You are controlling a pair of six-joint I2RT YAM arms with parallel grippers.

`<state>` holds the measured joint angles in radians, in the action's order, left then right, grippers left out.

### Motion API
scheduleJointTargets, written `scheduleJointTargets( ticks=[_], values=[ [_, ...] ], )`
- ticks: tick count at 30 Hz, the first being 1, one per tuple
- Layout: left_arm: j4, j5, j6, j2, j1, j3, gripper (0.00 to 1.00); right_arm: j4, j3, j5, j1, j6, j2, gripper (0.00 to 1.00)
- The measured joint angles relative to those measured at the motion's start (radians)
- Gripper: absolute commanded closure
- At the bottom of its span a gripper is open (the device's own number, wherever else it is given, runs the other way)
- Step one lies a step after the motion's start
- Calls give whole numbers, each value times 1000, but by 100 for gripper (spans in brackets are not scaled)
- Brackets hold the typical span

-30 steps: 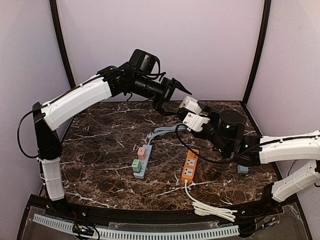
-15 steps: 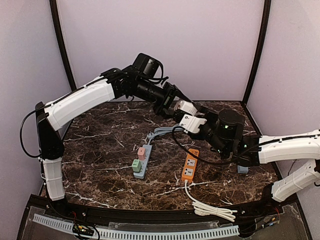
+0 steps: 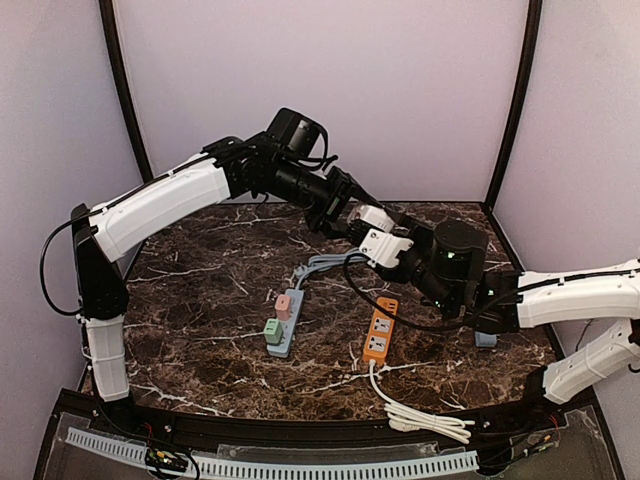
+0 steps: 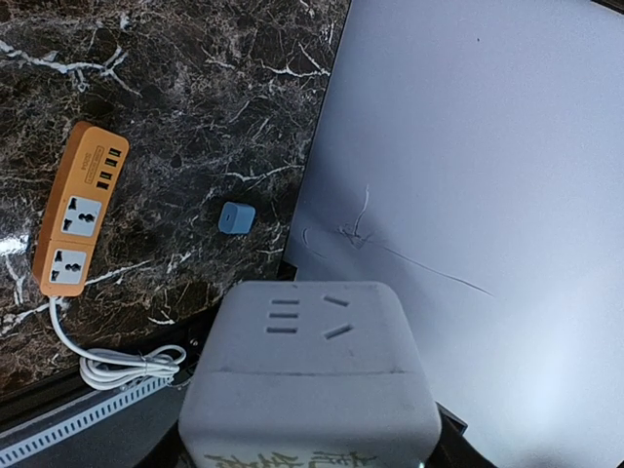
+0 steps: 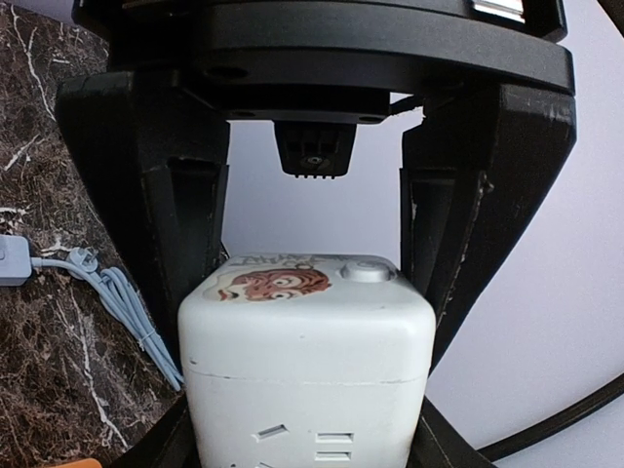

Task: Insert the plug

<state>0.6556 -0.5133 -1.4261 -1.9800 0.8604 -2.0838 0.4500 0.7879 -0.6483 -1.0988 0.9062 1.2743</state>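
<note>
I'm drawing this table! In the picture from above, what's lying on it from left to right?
Grey power strip → orange power strip → small blue plug.

The surface (image 3: 200, 290) looks like polished dark marble with white veins, faintly glossy. The cube adapter (image 5: 307, 361) is smooth white plastic with a satin finish and a printed sticker on one face. The orange power strip (image 4: 78, 219) is smooth matt plastic. The walls (image 3: 420, 90) are matt and the left arm's shell (image 3: 160, 205) is glossy white plastic.
</note>
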Motion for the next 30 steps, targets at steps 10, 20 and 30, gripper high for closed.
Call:
scheduleJointTargets(
  ticks=[10, 20, 30],
  values=[
    [15, 14, 39, 0, 10, 0, 84, -166, -1, -10, -8, -195, -93, 5],
    [112, 92, 150, 0, 5, 1, 96, -449, 28, -73, -8, -478, -223, 1],
    [222, 171, 293, 0, 6, -12, 99, -832, 208, -102, -7, -872, -231, 1]
  ],
)
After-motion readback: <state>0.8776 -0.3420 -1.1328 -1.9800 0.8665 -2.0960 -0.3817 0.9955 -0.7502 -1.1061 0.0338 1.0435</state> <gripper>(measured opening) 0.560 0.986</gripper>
